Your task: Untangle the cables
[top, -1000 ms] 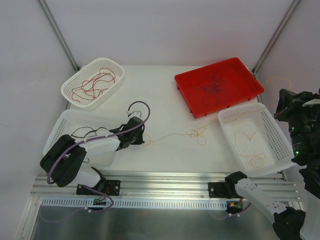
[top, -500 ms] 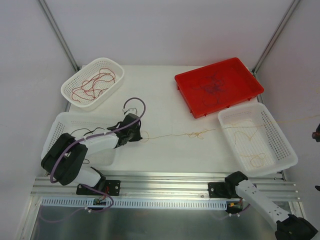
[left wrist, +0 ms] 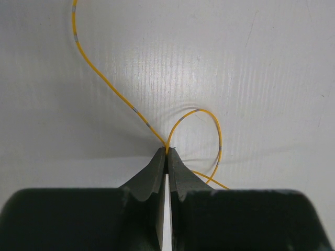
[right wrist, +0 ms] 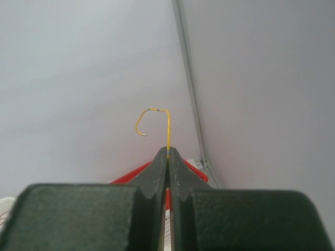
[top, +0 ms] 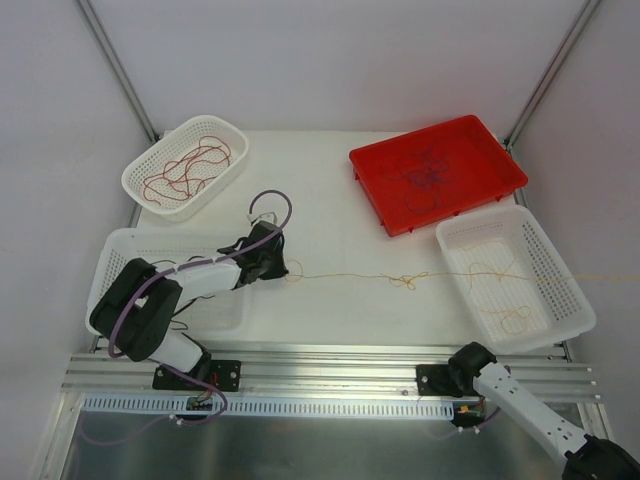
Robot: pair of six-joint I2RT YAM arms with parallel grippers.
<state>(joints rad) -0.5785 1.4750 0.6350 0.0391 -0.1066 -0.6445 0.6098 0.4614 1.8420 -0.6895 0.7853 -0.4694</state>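
A pale yellow cable (top: pixel 340 277) runs taut across the table from my left gripper (top: pixel 282 271) to the right edge of the top view, with a small knot (top: pixel 406 281) midway. In the left wrist view my left gripper (left wrist: pixel 167 151) is shut on this yellow cable (left wrist: pixel 104 78), which loops beside the tips. My right gripper (right wrist: pixel 168 150) is out of the top view. It is shut on the cable's other end (right wrist: pixel 168 125), which hooks up above the tips. More yellow cable (top: pixel 515 320) lies in the right white basket (top: pixel 575 290).
A red cable (top: pixel 185 170) lies in the far-left white basket (top: pixel 232 172). A dark purple cable (top: pixel 425 180) lies in the red tray (top: pixel 375 200). A black cable (top: pixel 165 265) lies in the near-left basket (top: pixel 110 262) under my left arm. Frame posts stand at the back corners.
My right arm has swung out of the top view to the right, pulling the yellow cable straight and tightening its loops into a small knot. My left gripper has shifted only slightly.
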